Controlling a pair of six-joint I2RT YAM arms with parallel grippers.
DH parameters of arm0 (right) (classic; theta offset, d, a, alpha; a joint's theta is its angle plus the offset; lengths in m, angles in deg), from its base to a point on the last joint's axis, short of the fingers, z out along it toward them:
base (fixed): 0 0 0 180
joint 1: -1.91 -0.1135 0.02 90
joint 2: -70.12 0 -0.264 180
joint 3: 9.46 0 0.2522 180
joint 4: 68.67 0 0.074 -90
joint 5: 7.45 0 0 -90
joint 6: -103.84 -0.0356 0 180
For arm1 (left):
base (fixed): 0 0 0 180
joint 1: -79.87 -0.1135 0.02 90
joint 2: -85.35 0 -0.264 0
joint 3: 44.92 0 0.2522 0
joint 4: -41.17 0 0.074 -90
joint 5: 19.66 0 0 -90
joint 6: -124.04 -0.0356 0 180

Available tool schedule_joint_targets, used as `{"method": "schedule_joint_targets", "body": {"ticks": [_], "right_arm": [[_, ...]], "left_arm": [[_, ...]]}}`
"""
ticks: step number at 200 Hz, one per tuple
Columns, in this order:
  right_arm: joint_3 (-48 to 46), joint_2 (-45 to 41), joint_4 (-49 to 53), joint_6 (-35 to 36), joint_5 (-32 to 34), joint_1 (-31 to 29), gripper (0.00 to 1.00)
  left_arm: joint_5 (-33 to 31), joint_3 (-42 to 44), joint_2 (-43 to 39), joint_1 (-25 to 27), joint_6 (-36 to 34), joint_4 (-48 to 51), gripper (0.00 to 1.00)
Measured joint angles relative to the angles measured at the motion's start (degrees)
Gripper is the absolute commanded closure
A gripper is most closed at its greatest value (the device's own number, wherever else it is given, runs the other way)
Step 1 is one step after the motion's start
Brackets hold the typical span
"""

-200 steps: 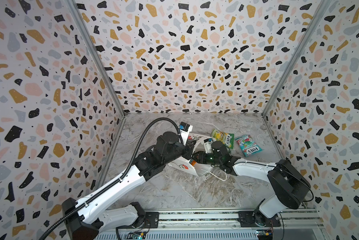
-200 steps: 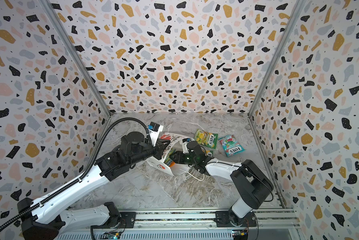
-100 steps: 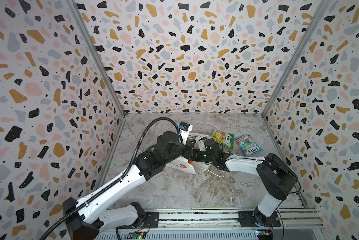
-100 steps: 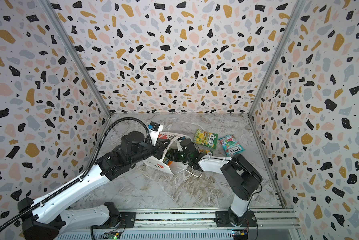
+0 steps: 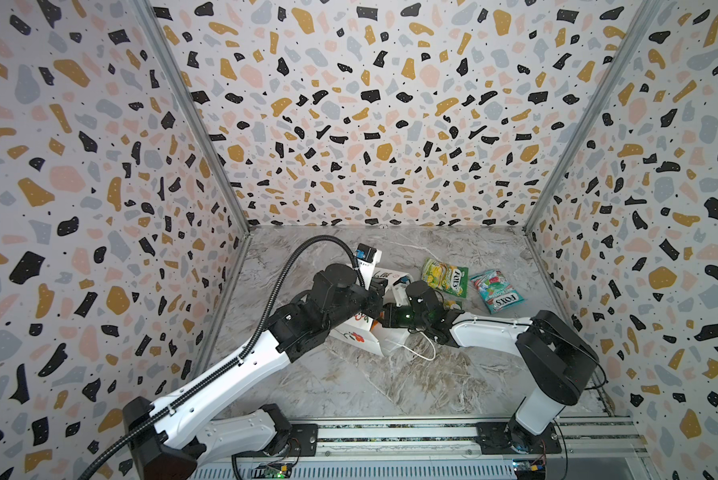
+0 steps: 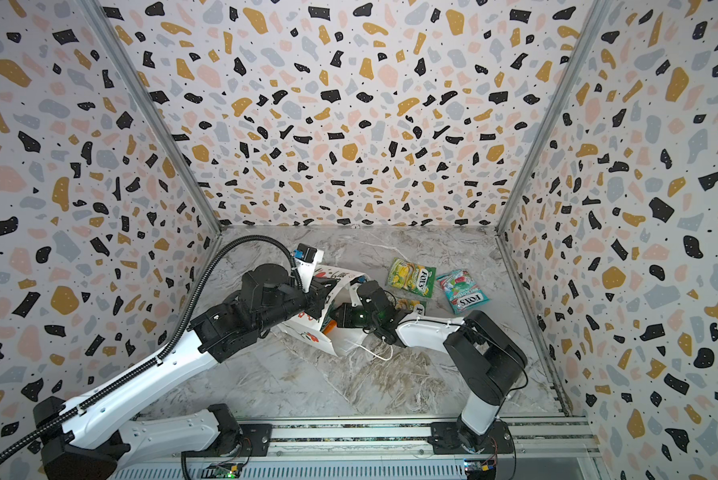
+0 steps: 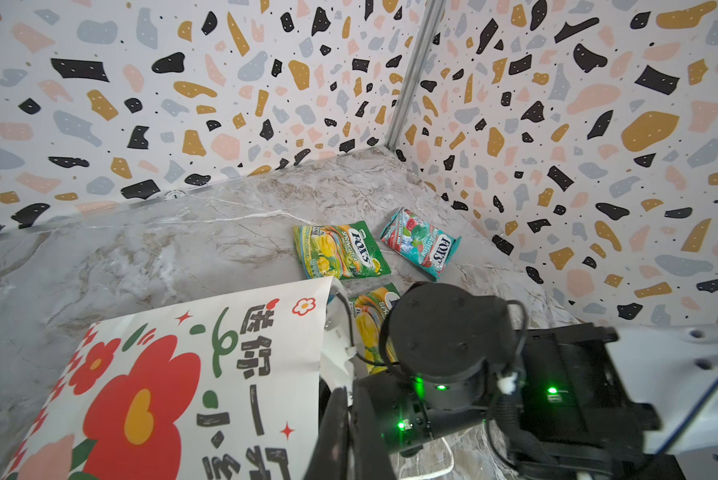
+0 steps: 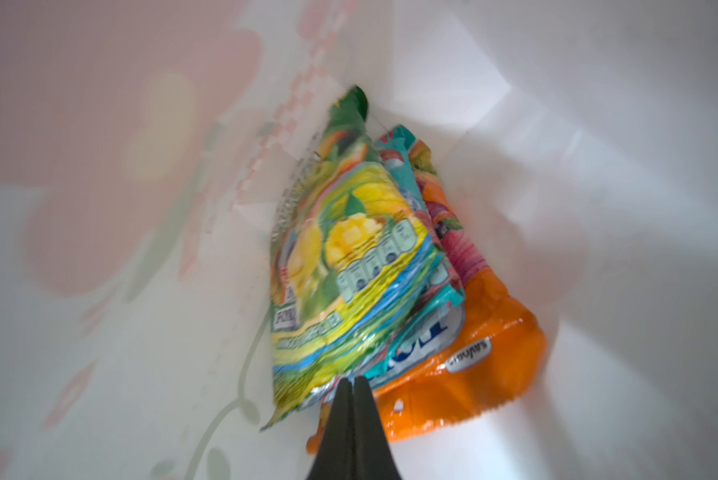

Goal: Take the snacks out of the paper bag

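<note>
Holds the paper bag [image 7: 162, 374], lying on its side on the marble floor, with the left gripper [image 7: 351, 395] pinched tight on the paper rim at the bag's mouth. Pokes the right gripper [image 8: 351, 384] deep inside the bag, two fingers pressed flat together, tips right at the near edge of the pile of snacks [image 8: 390, 291] in there. Cannot tell if a thin packet edge is caught between them or nothing at all. Has three packets out of the bag already: a green-yellow packet [image 5: 445, 277] near the mouth, a teal-red packet [image 5: 496, 291] a bit farther from the bag, and a second green-yellow packet [image 7: 372, 324] just beside the mouth, half hidden behind the right arm. Has three more inside the bag, stacked close together toward its far end: a third green-yellow packet [image 8: 349, 257] on one side, a teal packet [image 8: 421, 353] in the middle, an orange packet [image 8: 494, 365] on the other side. So about halfway done, by the look of it. Needs to pull those three out and lay them down outside the bag. Might drag two at once, with all three lying so close.
</note>
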Motion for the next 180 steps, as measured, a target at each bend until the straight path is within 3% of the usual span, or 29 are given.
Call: {"method": "schedule_joint_targets", "body": {"ticks": [41, 69, 102, 142, 180], "right_arm": [[-2.5, -6.4, 1.7, 1.6, 2.6, 0.5, 1.00], [-2.5, -5.5, 2.3, 3.0, 1.5, 0.7, 0.74], [-1.6, -2.8, 3.9, 5.7, 0.2, 0.0, 0.63], [1.4, 0.3, 6.7, 8.3, 0.2, -1.4, 0.60], [3.2, 2.5, 8.6, 8.1, 2.0, -1.8, 0.65]], "left_arm": [[-1.7, 0.0, -1.1, 0.0, 0.0, 0.3, 1.00], [-0.1, 0.0, -1.1, 0.0, 0.0, 0.1, 1.00], [1.2, 0.0, -1.1, 0.0, 0.0, -0.4, 1.00], [3.2, 0.0, -1.0, 0.0, 0.2, -1.2, 1.00], [4.1, 0.0, -1.0, 0.0, 0.2, -1.5, 1.00]]}}
